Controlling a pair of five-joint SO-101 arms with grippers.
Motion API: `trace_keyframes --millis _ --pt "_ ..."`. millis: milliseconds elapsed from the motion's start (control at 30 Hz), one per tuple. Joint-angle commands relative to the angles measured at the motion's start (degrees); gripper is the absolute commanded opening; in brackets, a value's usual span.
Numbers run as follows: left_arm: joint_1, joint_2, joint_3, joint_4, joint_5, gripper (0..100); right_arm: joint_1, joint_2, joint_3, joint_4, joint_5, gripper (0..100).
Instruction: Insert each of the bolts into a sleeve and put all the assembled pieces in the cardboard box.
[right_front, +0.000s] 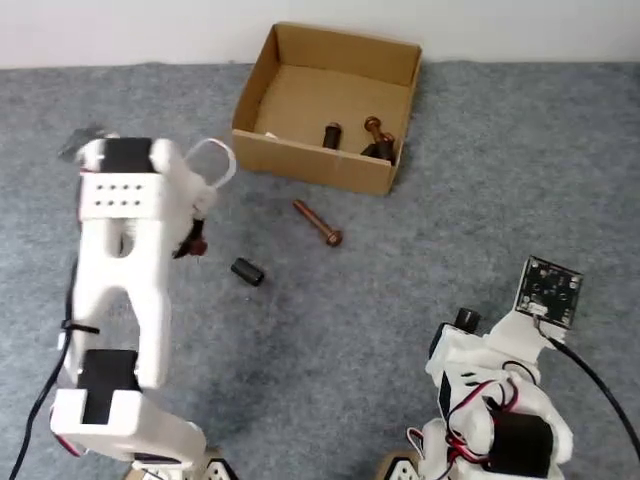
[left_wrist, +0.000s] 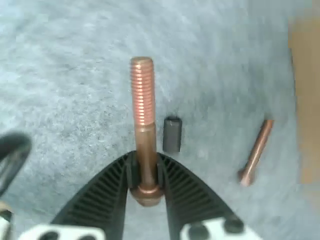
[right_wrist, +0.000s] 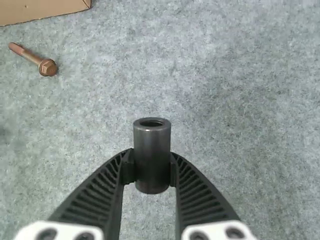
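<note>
My left gripper (left_wrist: 146, 167) is shut on a copper bolt (left_wrist: 142, 115), gripped near its head with the threaded end pointing away. In the high view this gripper (right_front: 193, 245) hovers left of a loose black sleeve (right_front: 247, 271). The same sleeve (left_wrist: 172, 134) lies on the carpet just beside the held bolt. My right gripper (right_wrist: 151, 162) is shut on a second black sleeve (right_wrist: 151, 152), its open bore facing up. A loose bolt (right_front: 318, 222) lies between the sleeve and the cardboard box (right_front: 300, 162). Three assembled pieces (right_front: 332, 134) (right_front: 375, 136) rest inside the box.
The right arm (right_front: 500, 400) sits folded at the near right of the grey carpet (right_front: 480, 200). The box stands at the far middle, against the wall. The loose bolt (right_wrist: 34, 59) and a box corner (right_wrist: 40, 10) lie beyond the right gripper.
</note>
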Motion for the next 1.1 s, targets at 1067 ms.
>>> trace_keyframes --millis 1067 --pt "-1.7 -3.7 0.4 1.3 4.1 14 -0.1 0.0 0.3 -2.1 1.1 0.9"
